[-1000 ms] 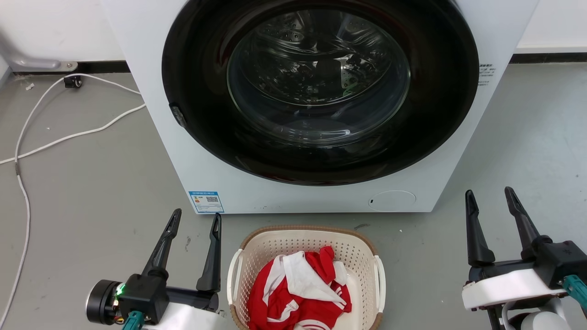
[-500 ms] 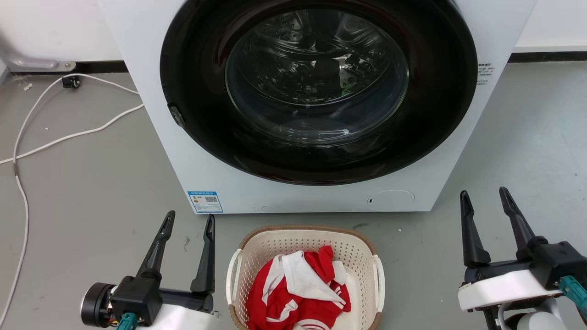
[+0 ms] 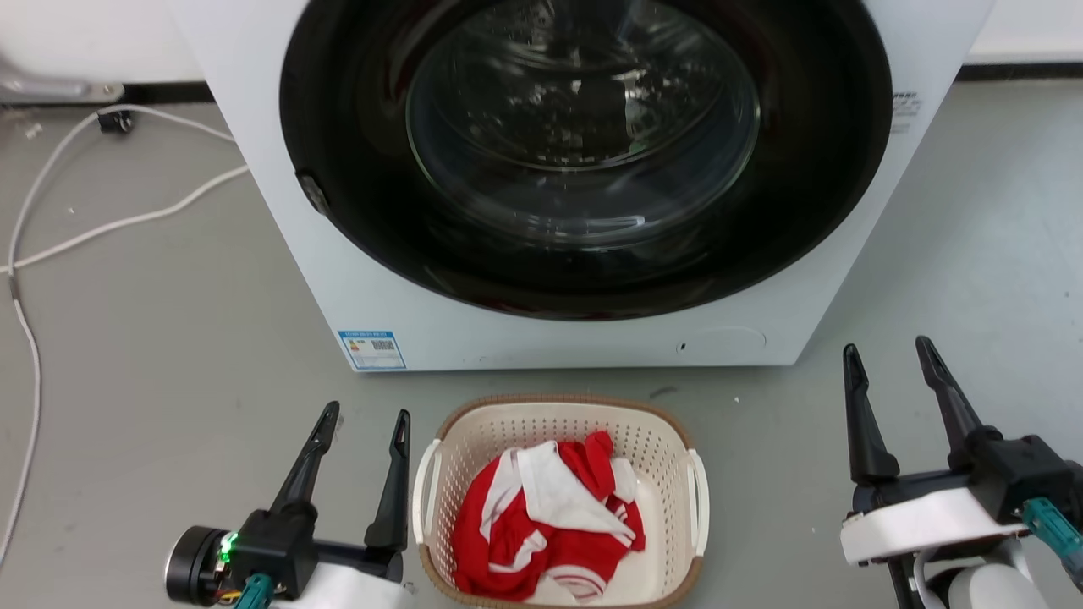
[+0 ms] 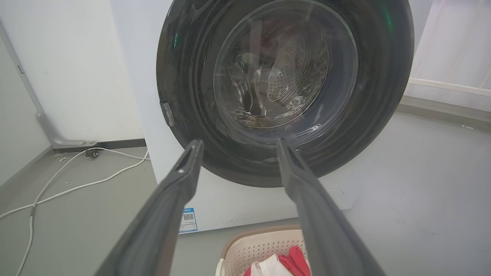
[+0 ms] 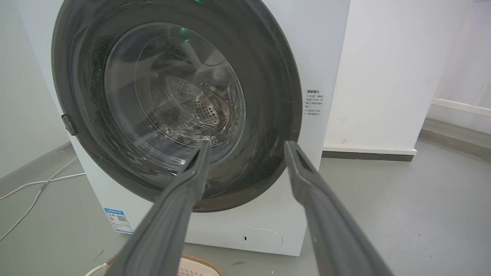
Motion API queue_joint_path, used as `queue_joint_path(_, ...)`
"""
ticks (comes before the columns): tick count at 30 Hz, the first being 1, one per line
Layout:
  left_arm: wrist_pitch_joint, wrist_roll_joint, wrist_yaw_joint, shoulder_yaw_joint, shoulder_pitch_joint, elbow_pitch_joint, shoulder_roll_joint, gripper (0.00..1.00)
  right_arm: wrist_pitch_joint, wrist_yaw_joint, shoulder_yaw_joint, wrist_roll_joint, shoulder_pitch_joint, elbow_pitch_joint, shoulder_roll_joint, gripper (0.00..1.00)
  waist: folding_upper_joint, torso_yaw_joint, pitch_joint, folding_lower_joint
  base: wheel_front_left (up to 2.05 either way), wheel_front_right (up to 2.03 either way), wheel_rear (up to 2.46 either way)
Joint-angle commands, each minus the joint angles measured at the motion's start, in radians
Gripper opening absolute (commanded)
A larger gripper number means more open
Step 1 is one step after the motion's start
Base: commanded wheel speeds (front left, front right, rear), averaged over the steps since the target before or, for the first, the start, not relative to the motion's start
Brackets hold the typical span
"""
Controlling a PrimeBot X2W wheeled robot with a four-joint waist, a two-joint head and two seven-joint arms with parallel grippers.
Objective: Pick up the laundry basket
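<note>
Sitting just before the washing machine (image 3: pixel 355 288), the laundry basket (image 3: pixel 508 427) was ungrasped; left gripper (image 3: pixel 367 413) and right gripper (image 3: pixel 886 347) hung open, empty, short of the machine. Lifting from one side could tip it, spilling clothes (image 3: pixel 541 524).

The washing machine (image 3: pixel 550 342) stands on the floor (image 3: pixel 169 355), and the laundry basket (image 3: pixel 508 427) sits on the floor just in front of it, roughly centred on its front, with a bundle of clothing (image 3: pixel 541 524) lying inside. In front of the machine's left corner, the left pincer (image 3: pixel 365 414) hangs just beside the basket's left side, while the right pincer (image 3: pixel 886 347) hangs in front of the machine's right corner, well apart from the basket. A cable (image 3: pixel 127 222) trails over the floor to the machine's left.
</note>
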Motion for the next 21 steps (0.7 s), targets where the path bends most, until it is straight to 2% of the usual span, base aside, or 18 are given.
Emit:
queue_joint_path(1,-0.002,0.012,-0.003,-0.004,-0.030,0.022,-0.001,1.00,-0.002,0.000,0.006,-0.018,-0.030,0.005,0.000,1.00,0.0000,-0.006,0.054,0.0000,0.00,0.00,0.00)
queue_joint_path(9,-0.002,0.003,-0.007,0.004,-0.180,0.176,0.039,1.00,-0.002,0.000,0.018,-0.041,-0.153,0.063,0.000,1.00,0.0000,-0.013,0.265,0.0000,0.00,0.00,0.00)
queue_joint_path(13,-0.002,-0.006,-0.008,0.006,-0.256,0.260,0.065,1.00,-0.002,0.000,0.026,-0.033,-0.215,0.120,0.000,1.00,0.0000,-0.014,0.334,0.0000,0.00,0.00,0.00)
queue_joint_path(16,-0.002,-0.016,-0.009,-0.002,-0.335,0.371,0.088,1.00,-0.002,0.000,0.035,-0.034,-0.277,0.207,0.000,1.00,0.0000,-0.013,0.390,0.0000,0.00,0.00,0.00)
queue_joint_path(21,-0.003,-0.075,-0.009,-0.016,-0.481,0.564,0.130,1.00,0.064,0.000,0.031,-0.021,-0.397,0.383,0.000,1.00,0.0000,-0.012,0.474,0.0000,0.00,0.00,0.00)
